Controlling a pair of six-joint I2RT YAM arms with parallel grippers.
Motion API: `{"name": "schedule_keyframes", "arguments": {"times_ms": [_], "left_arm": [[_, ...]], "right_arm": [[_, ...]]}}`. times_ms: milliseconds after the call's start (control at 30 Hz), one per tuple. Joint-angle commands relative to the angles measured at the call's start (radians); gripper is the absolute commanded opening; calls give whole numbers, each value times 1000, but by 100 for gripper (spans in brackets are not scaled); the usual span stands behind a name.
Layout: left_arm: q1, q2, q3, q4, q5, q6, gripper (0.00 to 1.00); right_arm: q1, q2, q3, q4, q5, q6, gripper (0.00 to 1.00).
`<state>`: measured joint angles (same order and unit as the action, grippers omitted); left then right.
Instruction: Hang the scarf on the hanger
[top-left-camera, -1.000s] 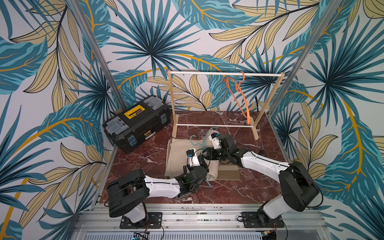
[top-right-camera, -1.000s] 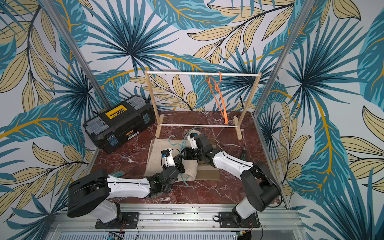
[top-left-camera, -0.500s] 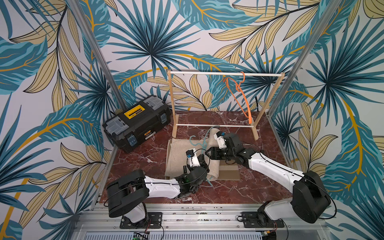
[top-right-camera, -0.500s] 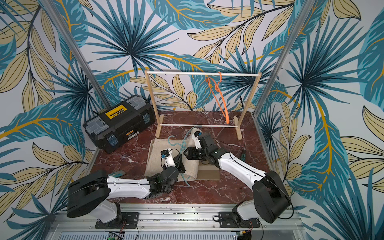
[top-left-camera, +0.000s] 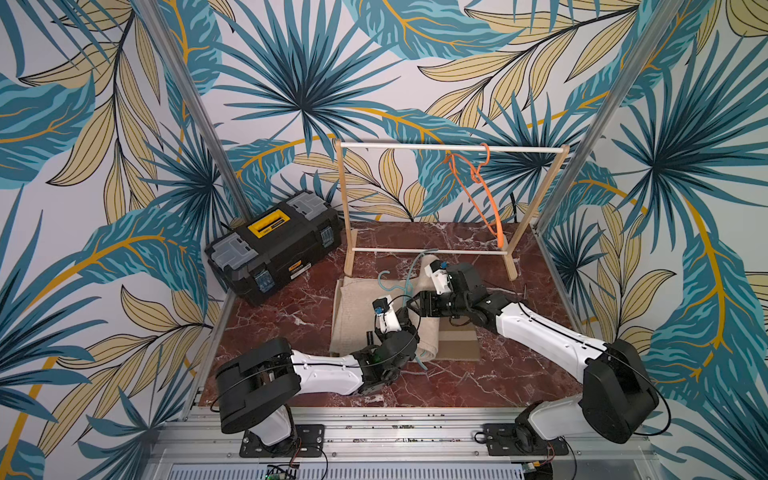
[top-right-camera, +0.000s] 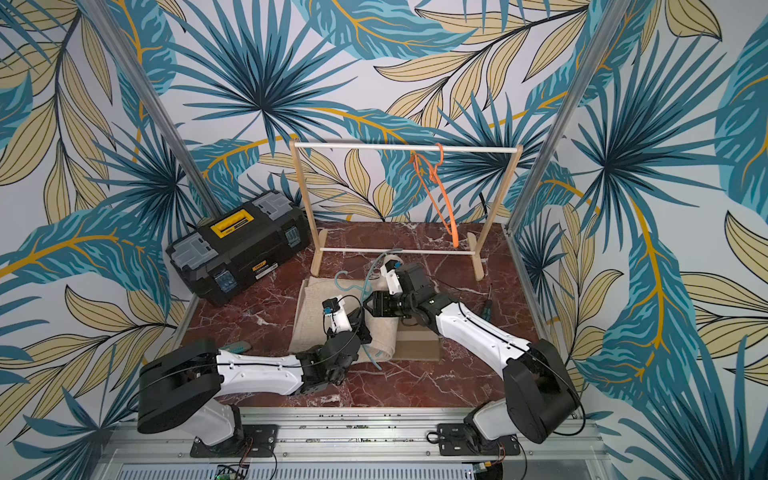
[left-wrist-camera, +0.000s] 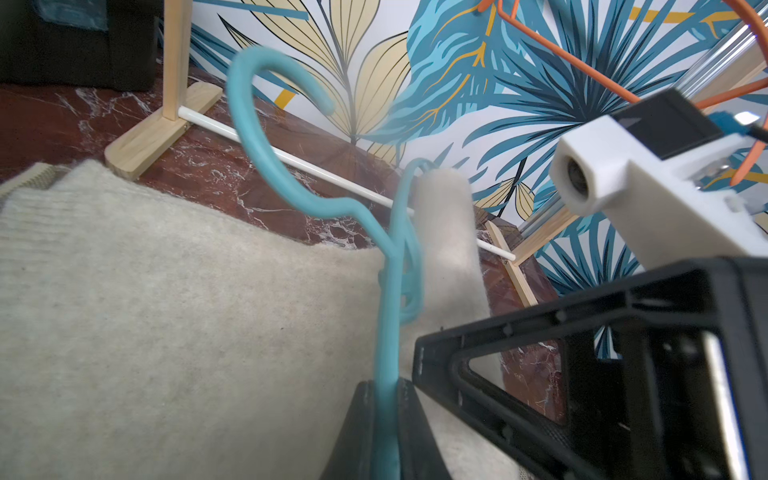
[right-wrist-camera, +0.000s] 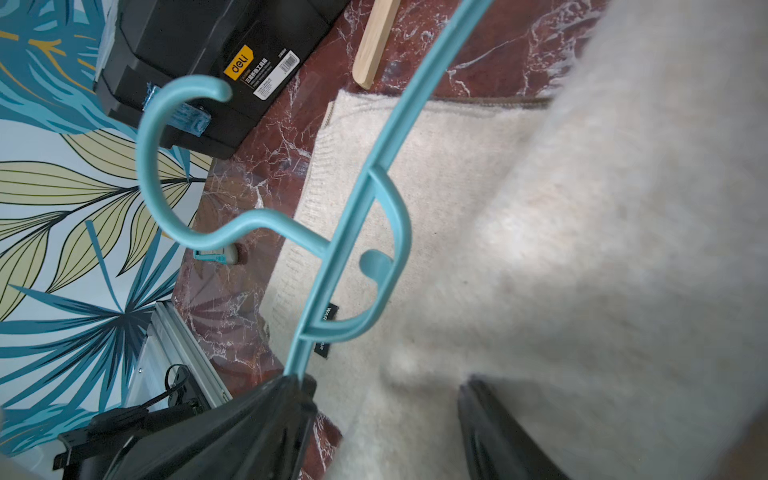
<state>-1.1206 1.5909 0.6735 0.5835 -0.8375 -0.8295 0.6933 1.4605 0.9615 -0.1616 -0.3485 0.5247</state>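
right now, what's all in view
scarf: 1, cream, on table, part lifted
teal hanger: 1, teal, over scarf
orange hanger: 1, orange, on rack
rack: 1, wood, table back
toolbox: 1, black, back left
cardboard: 1, brown, beside scarf
cutter: 1, teal, table left
screwdriver: 1, dark, table right
table: 1, red marble
left gripper: 1, black, shut on teal hanger
right gripper: 1, black, at lifted scarf, grip unclear
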Motion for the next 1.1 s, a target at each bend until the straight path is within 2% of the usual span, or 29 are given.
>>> {"name": "schedule_keyframes", "arguments": {"times_ms": [0,100,167,333,633,900,967,1067], "left_arm": [[-6,12,45,35,-13,-17,0],[-6,17,53,10,-13,-27,0],[-6,48,64,9,3,-33,0],[-7,139,71,33,29,-59,0],[-18,193,104,-36,13,-85,0],[-33,199,126,-53,4,-68,0],[-35,201,128,-53,4,-69,0],[-39,205,138,-52,5,-60,0]], "right_arm": [[9,101,-2,-29,-6,-16,61],[18,125,-1,-140,156,-59,62],[18,122,-27,-161,219,-77,59],[18,57,-113,-67,169,-72,60],[18,-96,-83,-178,162,-91,60],[22,26,-67,-6,30,-27,59],[23,64,-64,27,6,-17,55],[25,89,-70,73,-21,3,36]]}}
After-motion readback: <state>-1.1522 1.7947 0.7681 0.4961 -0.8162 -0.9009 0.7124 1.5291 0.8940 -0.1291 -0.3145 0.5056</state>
